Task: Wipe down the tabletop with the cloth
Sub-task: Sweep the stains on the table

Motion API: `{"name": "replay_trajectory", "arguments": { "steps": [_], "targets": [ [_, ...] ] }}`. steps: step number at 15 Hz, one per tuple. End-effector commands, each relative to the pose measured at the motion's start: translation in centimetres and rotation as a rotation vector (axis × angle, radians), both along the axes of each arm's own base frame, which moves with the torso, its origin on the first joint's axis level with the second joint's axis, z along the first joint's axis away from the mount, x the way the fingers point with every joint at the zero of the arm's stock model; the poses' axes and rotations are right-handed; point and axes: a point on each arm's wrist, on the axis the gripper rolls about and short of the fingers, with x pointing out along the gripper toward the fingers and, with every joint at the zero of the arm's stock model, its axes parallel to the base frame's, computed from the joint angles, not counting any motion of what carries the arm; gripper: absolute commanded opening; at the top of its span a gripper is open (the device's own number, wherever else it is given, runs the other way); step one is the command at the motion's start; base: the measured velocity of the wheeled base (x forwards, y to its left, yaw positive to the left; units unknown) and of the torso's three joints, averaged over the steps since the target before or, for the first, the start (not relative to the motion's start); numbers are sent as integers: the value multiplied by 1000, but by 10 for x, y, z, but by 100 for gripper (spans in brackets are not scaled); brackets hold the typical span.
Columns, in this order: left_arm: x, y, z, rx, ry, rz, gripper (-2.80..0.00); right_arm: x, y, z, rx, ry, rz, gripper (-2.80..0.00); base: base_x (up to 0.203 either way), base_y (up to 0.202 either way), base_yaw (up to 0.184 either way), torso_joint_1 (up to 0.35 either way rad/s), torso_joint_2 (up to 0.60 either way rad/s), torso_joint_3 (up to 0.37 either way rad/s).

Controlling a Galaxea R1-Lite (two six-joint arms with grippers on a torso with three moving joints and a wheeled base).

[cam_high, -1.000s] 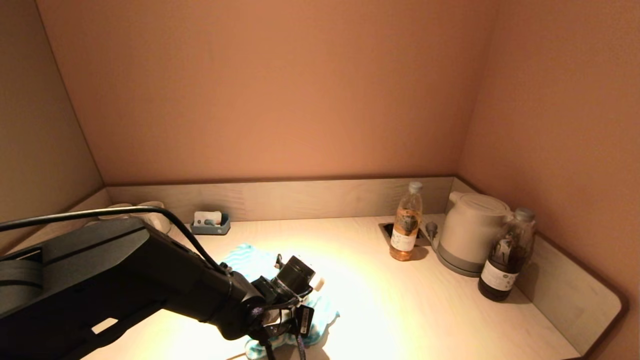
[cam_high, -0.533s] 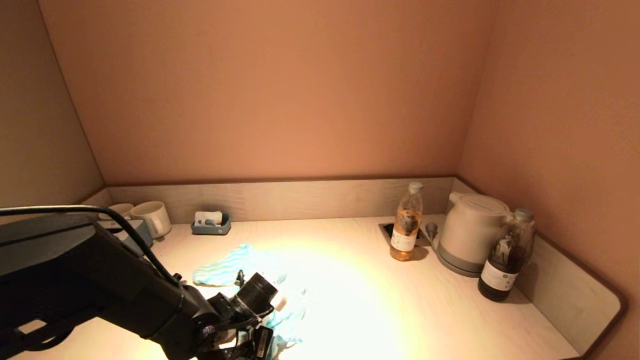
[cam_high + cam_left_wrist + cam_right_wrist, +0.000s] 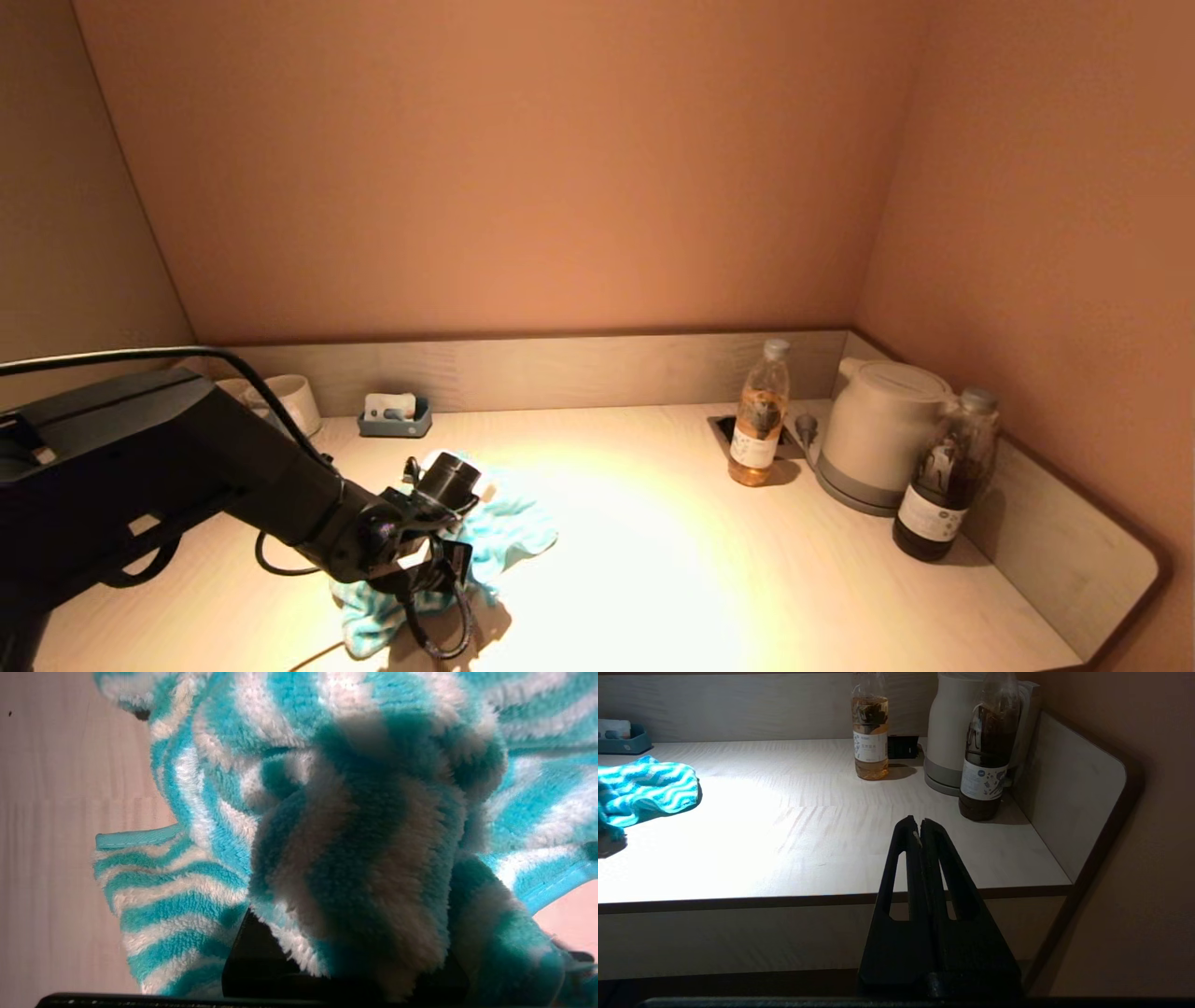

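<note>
A blue-and-white striped cloth [image 3: 512, 539] lies bunched on the pale wooden tabletop [image 3: 709, 579], left of centre. My left gripper [image 3: 422, 581] points down onto the cloth and is shut on it. In the left wrist view a thick fold of the cloth [image 3: 359, 858] fills the space between the jaws and hides most of the black fingers [image 3: 254, 963]. The cloth also shows in the right wrist view [image 3: 644, 788]. My right gripper [image 3: 919, 823] is shut and empty, parked in front of the table's front edge on the right.
At the back right stand a bottle of orange drink [image 3: 758, 415], a white kettle [image 3: 878, 434] and a dark bottle [image 3: 943, 476]. A small blue tray [image 3: 394, 417] and white cups [image 3: 294, 401] stand at the back left. A low wooden rim borders the back and right side.
My left gripper has dragged the cloth leftward across the table, first toward the front edge, then back a little. The cloth is now more bunched. The right arm has not moved.
</note>
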Motion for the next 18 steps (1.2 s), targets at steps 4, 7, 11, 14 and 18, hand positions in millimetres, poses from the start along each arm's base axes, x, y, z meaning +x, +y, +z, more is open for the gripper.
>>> {"name": "replay_trajectory", "arguments": {
  "steps": [4, 7, 11, 14, 18],
  "targets": [
    [26, -55, 7, -88, -126, -76, -280, 0, 0, 0, 0, 0, 1, -280, 0, 0, 0, 0, 0, 0],
    [9, -93, 19, -130, -166, -167, -280, 0, 0, 0, 0, -1, 1, -280, 0, 0, 0, 0, 0, 0],
    [-37, -122, 6, -118, -104, -269, -280, 0, 0, 0, 0, 0, 1, -280, 0, 0, 0, 0, 0, 0],
    [-72, -117, -5, -75, -29, -304, -280, 0, 0, 0, 0, -1, 1, -280, 0, 0, 0, 0, 0, 0],
    [-88, -98, -7, -58, 8, -279, -280, 0, 0, 0, 0, -1, 1, -280, 0, 0, 0, 0, 0, 0]
  ]
}}
